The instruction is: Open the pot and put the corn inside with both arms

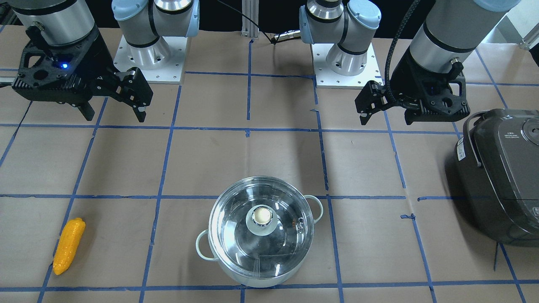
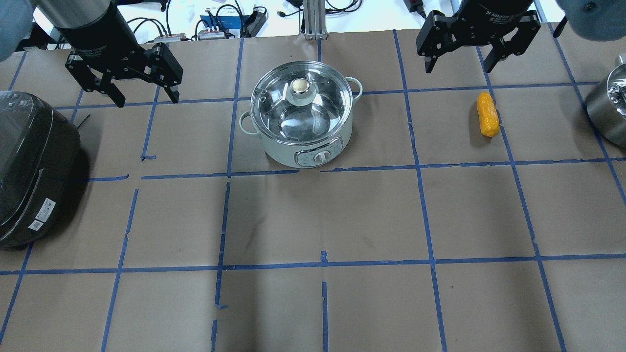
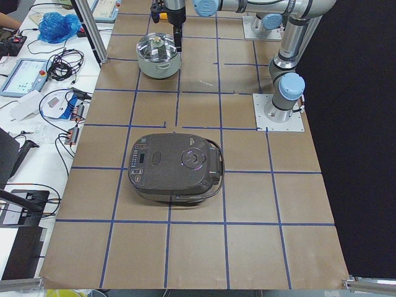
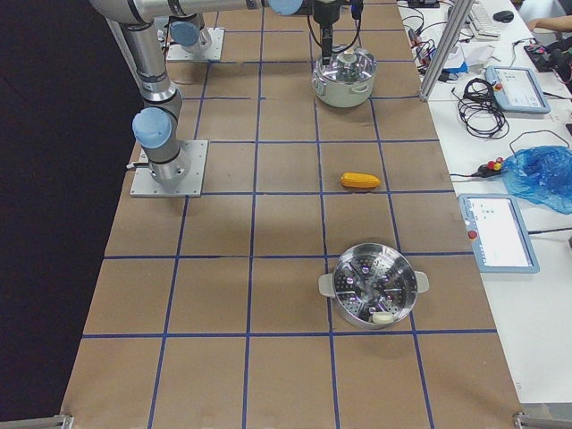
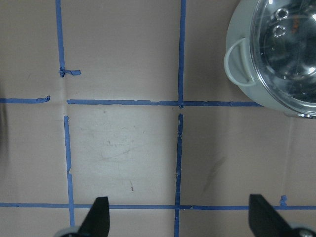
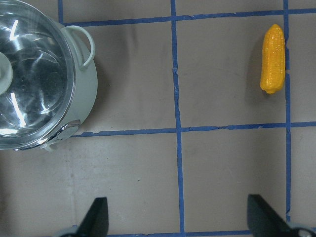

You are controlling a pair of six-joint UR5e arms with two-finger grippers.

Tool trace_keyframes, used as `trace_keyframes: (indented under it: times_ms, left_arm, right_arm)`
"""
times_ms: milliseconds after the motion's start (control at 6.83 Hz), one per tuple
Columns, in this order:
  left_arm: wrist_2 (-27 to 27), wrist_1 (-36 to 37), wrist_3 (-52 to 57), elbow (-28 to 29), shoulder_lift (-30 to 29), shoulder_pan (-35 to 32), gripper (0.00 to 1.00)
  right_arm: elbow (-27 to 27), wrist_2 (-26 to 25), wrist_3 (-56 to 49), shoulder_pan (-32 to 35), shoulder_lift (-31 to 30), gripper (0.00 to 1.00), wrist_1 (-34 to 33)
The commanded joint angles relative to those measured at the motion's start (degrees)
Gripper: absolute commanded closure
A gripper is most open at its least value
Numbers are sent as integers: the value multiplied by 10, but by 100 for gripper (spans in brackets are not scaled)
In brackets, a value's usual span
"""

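Note:
The pot [image 2: 313, 146] stands at the table's middle far side, with its clear glass lid [image 2: 323, 105] and round knob [image 2: 300, 86] on. It also shows in the front view [image 1: 261, 269] and both wrist views [image 5: 269, 94] [image 6: 86, 94]. The yellow-orange corn [image 2: 487, 115] lies on the table to the pot's right, also visible in the front view [image 1: 69, 245] and the right wrist view [image 6: 273, 59]. My left gripper [image 2: 146, 100] [image 1: 386, 120] hangs open and empty, left of the pot. My right gripper [image 2: 459, 68] [image 1: 114, 115] hangs open and empty, just beyond the corn.
A dark grey rice cooker [image 2: 34, 166] sits at the table's left end. A steel steamer pot [image 4: 375, 286] stands at the right end, its edge in the overhead view [image 2: 609, 105]. Blue tape lines grid the brown paper table top.

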Motion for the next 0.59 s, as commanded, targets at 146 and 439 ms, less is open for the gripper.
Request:
trace_keyframes:
  times_ms: [146, 439]
  left_arm:
    - [0, 0, 0, 1, -1, 0, 0]
    - [1, 1, -4, 14, -14, -2, 0]
  right_arm:
    - [2, 1, 0, 0, 0, 0, 0]
    - [0, 0, -15, -13, 6, 0, -11]
